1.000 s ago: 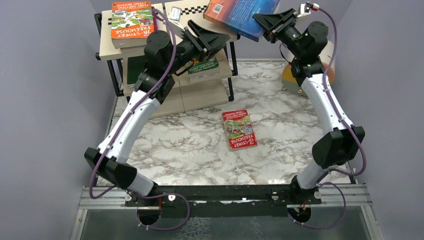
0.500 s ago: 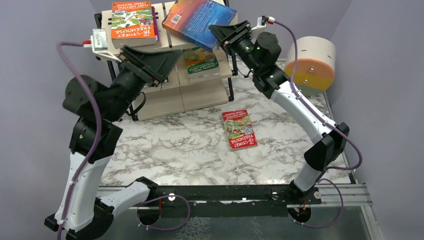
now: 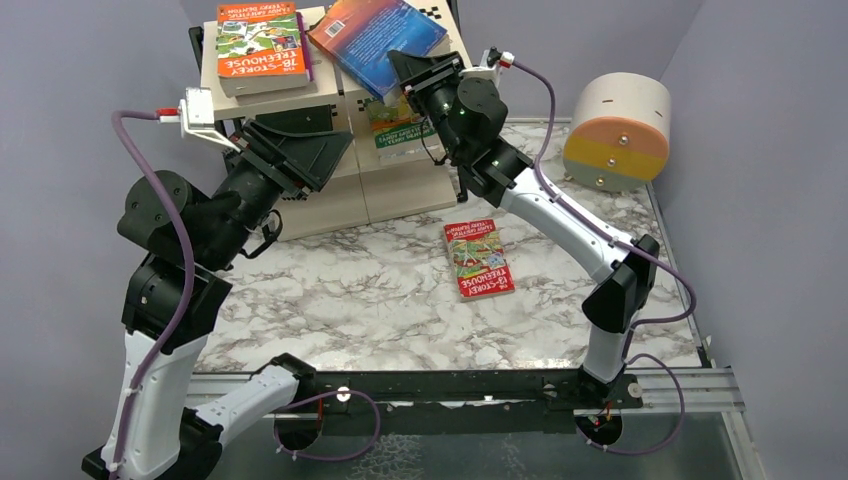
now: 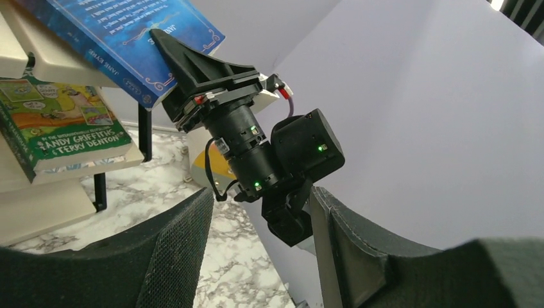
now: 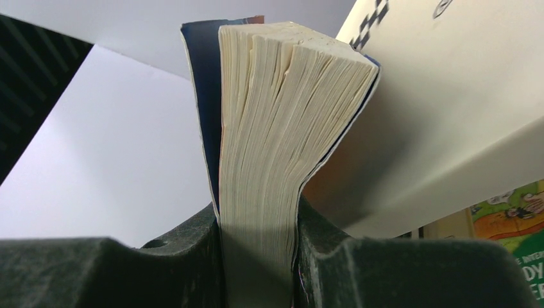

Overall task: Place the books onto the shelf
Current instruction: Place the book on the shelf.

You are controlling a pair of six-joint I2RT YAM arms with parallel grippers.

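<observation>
A thick blue paperback point(image 3: 372, 36) tilts over the right half of the shelf's point(image 3: 395, 192) top board, its page block pinched at one edge between the clenched fingers of the right gripper point(image 3: 408, 68). Beside it on the same board lies an orange-and-green Treehouse book point(image 3: 262, 42) atop another volume; a green-covered one point(image 3: 400, 125) sits on the middle tier. The left gripper point(image 3: 335, 128) hangs just in front of the shelf, jaws parted and empty. A red Treehouse paperback point(image 3: 478, 258) lies flat on the marble table point(image 3: 340, 290), near a beige-and-orange drum point(image 3: 615, 130).
</observation>
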